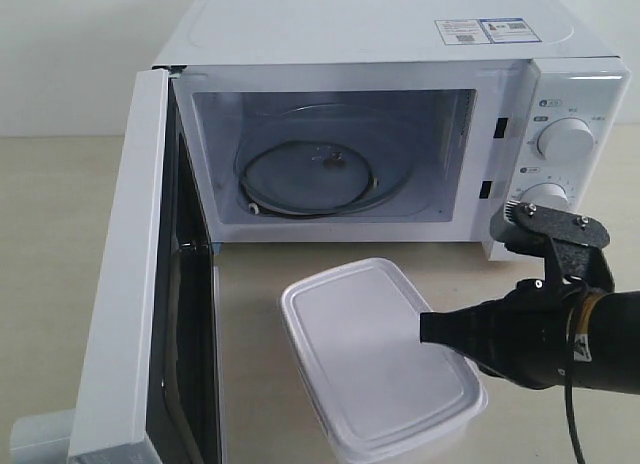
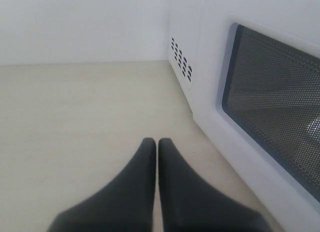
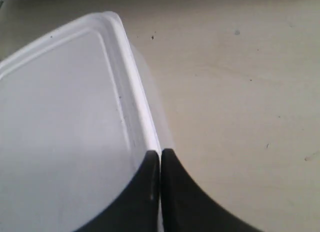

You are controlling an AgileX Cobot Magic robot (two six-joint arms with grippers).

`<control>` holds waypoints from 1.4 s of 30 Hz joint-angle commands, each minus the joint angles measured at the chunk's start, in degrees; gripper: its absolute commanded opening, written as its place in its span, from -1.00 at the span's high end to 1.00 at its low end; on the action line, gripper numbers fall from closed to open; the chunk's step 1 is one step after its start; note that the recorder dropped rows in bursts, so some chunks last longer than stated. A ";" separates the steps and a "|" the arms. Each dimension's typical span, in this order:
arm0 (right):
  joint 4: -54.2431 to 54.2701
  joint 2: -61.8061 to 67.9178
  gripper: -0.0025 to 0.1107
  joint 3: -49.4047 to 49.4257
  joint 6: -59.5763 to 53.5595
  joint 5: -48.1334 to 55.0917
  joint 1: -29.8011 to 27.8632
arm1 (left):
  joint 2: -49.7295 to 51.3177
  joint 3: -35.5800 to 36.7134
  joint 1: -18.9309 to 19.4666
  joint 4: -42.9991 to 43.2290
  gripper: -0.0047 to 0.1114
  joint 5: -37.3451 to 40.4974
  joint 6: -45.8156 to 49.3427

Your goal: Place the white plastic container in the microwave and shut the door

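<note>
The right pincer (image 3: 160, 153) has its two black fingers (image 3: 185, 192) pressed together, with only a hairline between the tips. The tips sit right at the raised rim of the flat lid (image 3: 60, 117) of the white plastic container (image 1: 375, 369), on the side of the box toward the microwave's dial end. Whether they touch the rim or hang just over it cannot be told.

The container lies flat on the pale surface (image 1: 250, 294) just in front of the white countertop microwave (image 1: 380, 34). It is outside the cavity, has its lid on, and is turned somewhat askew to the microwave's front.

The door (image 1: 125, 284) stands swung wide open, hinged on the side of the microwave away from the dials (image 1: 567, 141). Inside the microwave, the glass turntable (image 1: 310, 174) lies on the cavity floor. Of the two round dials on the microwave's panel, the lower one is partly hidden behind the right arm's wrist. Two stickers (image 1: 485, 30) lie on the microwave's top, toward the dial end.

The left pincer (image 2: 157, 142) is also closed tip to tip. It hangs over bare surface just beside the outer face of the microwave's open door. The dark meshed window (image 2: 275, 122) is close by, and past it are the vent holes (image 2: 181, 62) in the microwave's side wall.
</note>
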 commanded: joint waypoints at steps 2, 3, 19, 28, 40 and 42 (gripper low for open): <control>-0.34 -0.42 0.96 -0.02 0.71 4.73 0.51 | -0.23 0.19 0.05 0.06 0.85 0.07 0.10; -0.34 -0.42 0.96 -0.02 0.71 4.73 0.51 | -0.23 0.19 0.05 0.06 0.85 0.07 0.10; -0.34 -1.82 0.96 -0.02 -1.81 7.91 0.39 | -0.23 0.19 0.05 0.06 0.85 0.07 0.10; -0.34 0.68 0.96 -0.02 -1.36 7.49 3.82 | -0.23 0.19 0.05 0.06 0.85 0.07 0.10; 1.01 -0.07 0.96 -0.02 -1.84 5.20 10.66 | -0.23 0.19 0.05 0.06 0.85 0.07 0.10; 1.01 -1.24 0.96 -0.02 -2.29 4.13 9.73 | -0.23 0.19 0.05 0.06 0.85 0.07 0.10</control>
